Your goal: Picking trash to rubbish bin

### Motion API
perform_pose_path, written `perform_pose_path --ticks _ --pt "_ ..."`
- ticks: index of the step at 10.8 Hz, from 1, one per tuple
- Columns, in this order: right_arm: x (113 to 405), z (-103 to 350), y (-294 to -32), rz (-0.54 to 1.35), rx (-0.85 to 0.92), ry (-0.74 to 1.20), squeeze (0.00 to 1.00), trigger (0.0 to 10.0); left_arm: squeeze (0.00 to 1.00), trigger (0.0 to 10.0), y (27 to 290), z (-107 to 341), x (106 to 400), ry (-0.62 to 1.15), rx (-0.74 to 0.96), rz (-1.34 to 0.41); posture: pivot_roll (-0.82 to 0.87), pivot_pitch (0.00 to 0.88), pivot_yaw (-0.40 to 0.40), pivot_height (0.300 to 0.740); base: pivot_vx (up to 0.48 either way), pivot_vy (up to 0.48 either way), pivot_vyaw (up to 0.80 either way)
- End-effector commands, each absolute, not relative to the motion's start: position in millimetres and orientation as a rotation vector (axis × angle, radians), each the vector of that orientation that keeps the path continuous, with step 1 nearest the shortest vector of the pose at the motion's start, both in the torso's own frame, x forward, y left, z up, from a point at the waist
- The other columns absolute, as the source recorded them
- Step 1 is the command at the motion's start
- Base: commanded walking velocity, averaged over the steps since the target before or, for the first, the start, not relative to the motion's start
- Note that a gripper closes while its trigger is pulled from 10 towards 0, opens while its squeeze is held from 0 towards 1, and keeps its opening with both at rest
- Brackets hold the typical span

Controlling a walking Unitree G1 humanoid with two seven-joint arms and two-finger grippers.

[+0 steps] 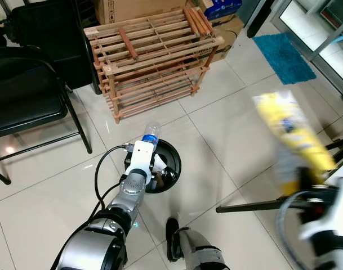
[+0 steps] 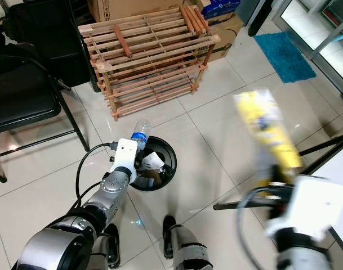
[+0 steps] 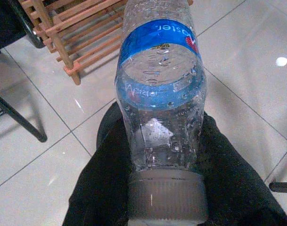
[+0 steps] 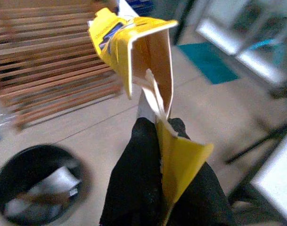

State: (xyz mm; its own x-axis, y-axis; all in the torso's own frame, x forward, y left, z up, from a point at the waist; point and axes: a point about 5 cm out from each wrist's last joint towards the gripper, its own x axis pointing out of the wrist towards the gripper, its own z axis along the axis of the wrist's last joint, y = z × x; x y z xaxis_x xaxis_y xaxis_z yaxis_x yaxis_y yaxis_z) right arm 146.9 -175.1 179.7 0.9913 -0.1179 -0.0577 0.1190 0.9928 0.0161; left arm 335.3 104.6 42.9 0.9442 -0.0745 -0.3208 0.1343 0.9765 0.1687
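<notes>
Now | left gripper [image 3: 167, 197] fingers clamped on plastic bottle [image 3: 159, 89], cap end between them, held above the black rubbish bin [image 1: 170, 163] | right gripper [image 4: 157, 155] fingers pinching yellow carton [image 4: 134, 52], raised, well apart from bin.

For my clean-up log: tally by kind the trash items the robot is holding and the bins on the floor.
Clear plastic water bottle with blue label, in left gripper: 1
Torn yellow cardboard carton, in right gripper: 1
Round black rubbish bin: 1
Total: 3
</notes>
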Motion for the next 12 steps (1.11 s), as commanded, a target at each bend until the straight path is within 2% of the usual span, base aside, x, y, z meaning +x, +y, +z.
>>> perform_pose_path --ticks 1,7,8,12 --pt "143 181 -170 -0.076 0.011 0.074 0.0 10.0 0.0 10.0 102 31 326 0.365 0.193 -0.105 -0.3 0.346 -0.198 0.74 0.0 0.0 0.0" --pt "140 181 -167 -0.065 -0.002 0.077 0.0 10.0 0.0 10.0 104 43 337 0.333 0.184 -0.101 -0.31 0.338 -0.195 0.74 0.0 0.0 0.0" --pt "141 181 -166 -0.063 -0.003 0.076 0.0 10.0 1.0 10.0 102 45 338 0.324 0.164 -0.116 -0.3 0.333 -0.194 0.74 0.0 0.0 0.0" --pt "142 181 -165 -0.058 -0.009 0.071 0.0 10.0 1.0 10.0 101 45 337 0.326 0.161 -0.117 -0.3 0.331 -0.192 0.74 0.0 0.0 0.0"
